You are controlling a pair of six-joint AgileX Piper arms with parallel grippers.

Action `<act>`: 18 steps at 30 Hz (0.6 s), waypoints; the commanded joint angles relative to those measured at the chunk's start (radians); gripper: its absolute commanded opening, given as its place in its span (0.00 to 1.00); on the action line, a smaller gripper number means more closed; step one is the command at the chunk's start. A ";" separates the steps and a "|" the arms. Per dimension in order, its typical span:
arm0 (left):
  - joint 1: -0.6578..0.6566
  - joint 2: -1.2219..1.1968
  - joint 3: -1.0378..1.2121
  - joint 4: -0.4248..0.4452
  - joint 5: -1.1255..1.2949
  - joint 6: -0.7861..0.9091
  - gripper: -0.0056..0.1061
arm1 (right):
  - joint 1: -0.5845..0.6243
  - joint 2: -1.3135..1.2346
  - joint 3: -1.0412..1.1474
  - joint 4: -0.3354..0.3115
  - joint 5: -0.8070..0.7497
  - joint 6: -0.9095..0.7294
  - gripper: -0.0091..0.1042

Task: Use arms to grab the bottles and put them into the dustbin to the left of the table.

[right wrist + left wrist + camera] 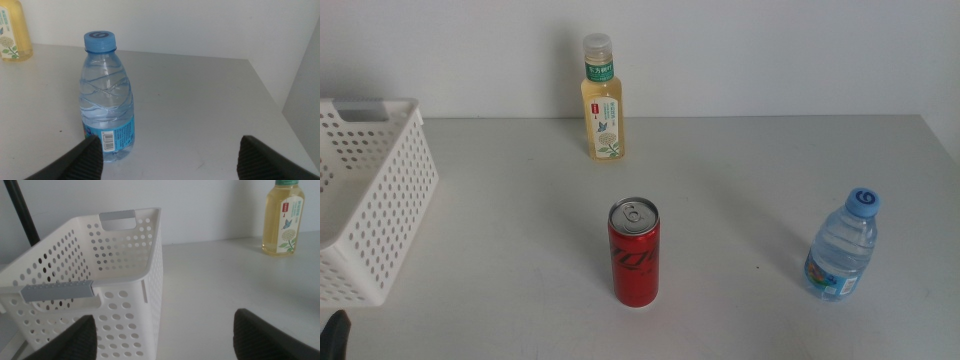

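Here, tea bottle (602, 100), soda can (634, 252), water bottle (843, 245) upright, seemingly untouched

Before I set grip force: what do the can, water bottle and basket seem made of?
Red soda can: likely thin metal, shiny pull-tab top. Water bottle: clear ribbed plastic, see-through walls, blue cap. Basket: white matte moulded plastic, perforated with round holes, looks rigid.

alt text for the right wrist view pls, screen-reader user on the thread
A small clear water bottle with a blue cap stands upright on the light-grey table, ahead of the right gripper, whose open dark jaws hold nothing. Part of a yellowish tea bottle shows at the frame's edge, farther back near the white wall.
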 commanded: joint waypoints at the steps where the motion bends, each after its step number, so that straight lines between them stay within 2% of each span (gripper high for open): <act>1: -0.001 -0.023 0.001 -0.010 -0.082 -0.012 0.89 | -0.006 -0.021 -0.009 -0.009 -0.078 -0.005 0.91; 8: -0.108 0.152 0.001 -0.008 -0.324 -0.022 0.89 | -0.006 -0.021 -0.009 -0.009 -0.078 -0.005 0.91; 18: -0.453 0.604 0.001 -0.013 -0.775 -0.014 0.89 | -0.006 -0.021 -0.009 -0.009 -0.078 -0.005 0.91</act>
